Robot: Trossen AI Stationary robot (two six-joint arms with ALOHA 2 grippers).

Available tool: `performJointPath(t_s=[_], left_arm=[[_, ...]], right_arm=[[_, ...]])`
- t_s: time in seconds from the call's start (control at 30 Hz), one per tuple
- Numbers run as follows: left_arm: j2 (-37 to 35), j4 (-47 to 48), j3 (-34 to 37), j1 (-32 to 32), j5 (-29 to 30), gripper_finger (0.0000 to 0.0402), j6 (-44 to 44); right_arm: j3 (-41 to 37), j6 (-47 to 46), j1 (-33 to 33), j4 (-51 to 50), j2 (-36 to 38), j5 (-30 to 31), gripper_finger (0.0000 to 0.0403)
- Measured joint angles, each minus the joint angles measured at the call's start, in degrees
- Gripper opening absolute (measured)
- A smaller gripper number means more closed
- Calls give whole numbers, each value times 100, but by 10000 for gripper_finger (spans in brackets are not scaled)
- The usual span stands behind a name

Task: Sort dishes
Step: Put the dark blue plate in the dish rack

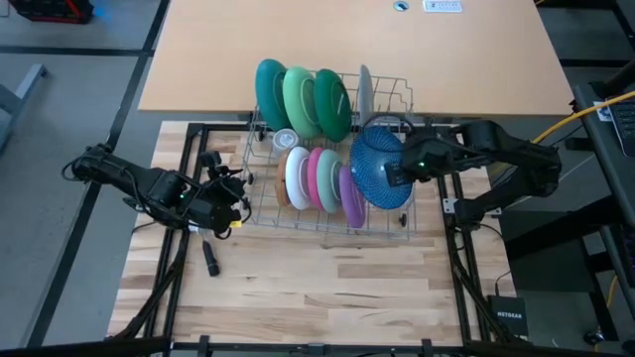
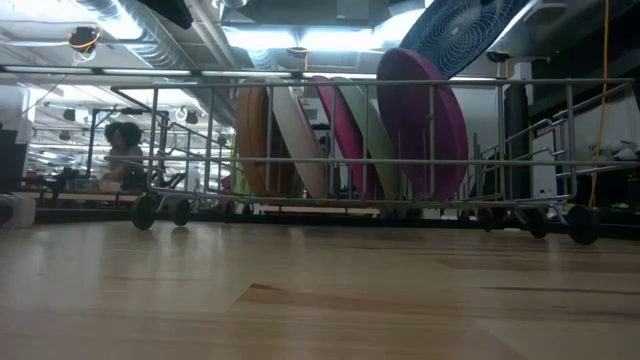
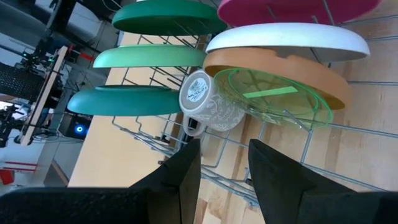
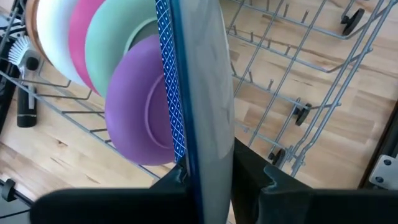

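Pale wood table (image 1: 327, 297), bare at six o'clock; wire rack (image 1: 332, 223) at its centre, workshop beyond. Right gripper (image 1: 395, 175) at three o'clock clenches a blue plate (image 1: 379, 167) above the racked dishes (image 1: 319, 178). Left gripper (image 1: 236, 203), nine o'clock, fingers apart, empty.

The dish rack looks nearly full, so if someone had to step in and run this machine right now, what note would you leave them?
Right tool: shut on the rim of the blue plate, held on edge above the right end of the dish rack, next to the purple plate.
Left tool: empty, fingers apart, at the rack's left side, aimed at a clear cup lying by the pale green plate.
Done: teal, light green and dark green plates stand in the back row with a grey one; tan, white, pink, mint and purple in the front row.
Left: slot in the blue plate and let go.
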State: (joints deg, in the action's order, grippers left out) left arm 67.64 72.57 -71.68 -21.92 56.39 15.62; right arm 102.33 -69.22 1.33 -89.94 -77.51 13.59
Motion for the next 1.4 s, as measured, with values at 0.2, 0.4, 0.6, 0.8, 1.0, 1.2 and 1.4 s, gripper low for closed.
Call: performJointPath(t_s=[0.2, 0.4, 0.6, 0.8, 1.0, 1.2, 1.4], left_arm=[[0, -1, 0, -1, -1, 125, 63], [0, 1, 0, 0, -1, 125, 74], [1, 1, 0, -1, -3, 125, 87], [0, 1, 0, -1, -3, 125, 16], [0, 1, 0, -1, -3, 125, -79], [0, -1, 0, -1, -3, 125, -72], [1, 0, 0, 0, -3, 125, -63]], right_arm=[[0, 106, -316, -6, 72, -62, 42], [0, 345, -677, -12, 317, -195, 42], [-130, 343, -654, 36, 391, -230, 42], [-970, 345, -663, -9, 375, -262, 42], [-1198, 329, -660, 45, 390, -166, 42], [-1200, 23, -663, -17, 399, -65, 42], [-1200, -313, -709, -13, 441, -168, 42]])
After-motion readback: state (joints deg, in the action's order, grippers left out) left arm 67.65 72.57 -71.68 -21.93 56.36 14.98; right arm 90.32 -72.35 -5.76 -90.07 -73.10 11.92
